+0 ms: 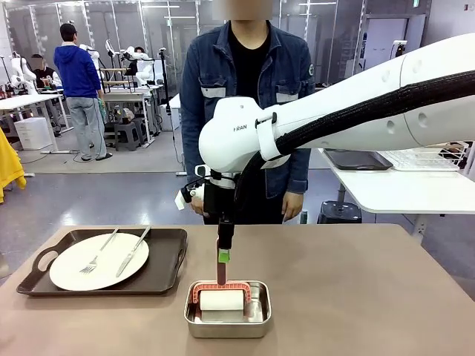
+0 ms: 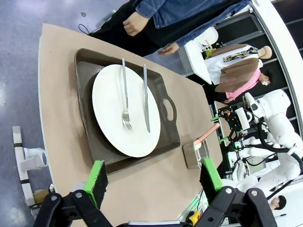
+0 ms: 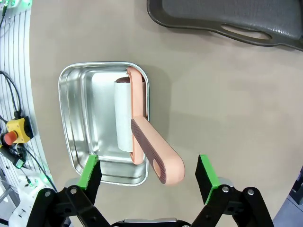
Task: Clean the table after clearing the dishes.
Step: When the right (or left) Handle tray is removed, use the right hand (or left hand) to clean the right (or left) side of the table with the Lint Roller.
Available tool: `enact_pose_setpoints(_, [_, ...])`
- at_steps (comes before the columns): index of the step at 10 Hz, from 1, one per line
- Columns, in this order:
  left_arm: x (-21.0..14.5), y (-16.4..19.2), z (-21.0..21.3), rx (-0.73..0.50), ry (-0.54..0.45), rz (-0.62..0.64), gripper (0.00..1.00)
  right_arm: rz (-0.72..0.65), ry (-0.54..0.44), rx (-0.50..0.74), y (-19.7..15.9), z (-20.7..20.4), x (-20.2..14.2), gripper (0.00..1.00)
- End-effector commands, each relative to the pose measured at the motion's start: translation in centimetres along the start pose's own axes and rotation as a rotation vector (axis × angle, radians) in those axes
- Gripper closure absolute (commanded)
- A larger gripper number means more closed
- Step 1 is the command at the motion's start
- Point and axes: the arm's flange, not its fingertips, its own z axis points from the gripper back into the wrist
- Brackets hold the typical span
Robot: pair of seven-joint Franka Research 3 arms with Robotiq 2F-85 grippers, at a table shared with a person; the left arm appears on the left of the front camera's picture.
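Handle (image 3: 151, 146) leans between spread right gripper (image 3: 147, 172), pan (image 3: 80, 109) at 10 o'clock; skewed closing could knock roller (image 3: 122, 113) loose.

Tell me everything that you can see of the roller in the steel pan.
The roller has a white cylinder, probably sticky paper, in a salmon-pink, plastic-looking frame. Its long ribbed handle has a slot near the end. The cylinder lies inside the steel pan, along one long wall; the handle rises out of the pan toward the right gripper. That gripper is open above it, one green pad on each side of the handle, with gaps on both sides.
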Motion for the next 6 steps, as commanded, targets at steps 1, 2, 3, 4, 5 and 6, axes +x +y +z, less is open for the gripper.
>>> enact_pose_setpoints(1, [-0.22, -0.03, 0.25, -0.012, -0.008, -0.018, 0.0, -0.007, 0.002, 0.0, 0.26, -0.06, 0.06, 0.0])
enact_pose_setpoints(2, [-0.22, -0.03, 0.25, -0.012, -0.008, -0.018, 0.0, -0.007, 0.002, 0.0, 0.26, -0.06, 0.06, 0.0])
enact_pose_setpoints(3, [-0.22, -0.03, 0.25, -0.012, -0.008, -0.018, 0.0, -0.007, 0.002, 0.0, 0.26, -0.06, 0.06, 0.0])
enact_pose_setpoints(4, [-0.22, -0.03, 0.25, -0.012, -0.008, -0.018, 0.0, -0.007, 0.002, 0.0, 0.26, -0.06, 0.06, 0.0])
enact_pose_setpoints(5, [-0.22, -0.03, 0.25, -0.012, -0.008, -0.018, 0.0, -0.007, 0.002, 0.0, 0.26, -0.06, 0.06, 0.0])
enact_pose_setpoints(6, [-0.22, -0.03, 0.25, -0.012, -0.008, -0.018, 0.0, -0.007, 0.002, 0.0, 0.26, -0.06, 0.06, 0.0])
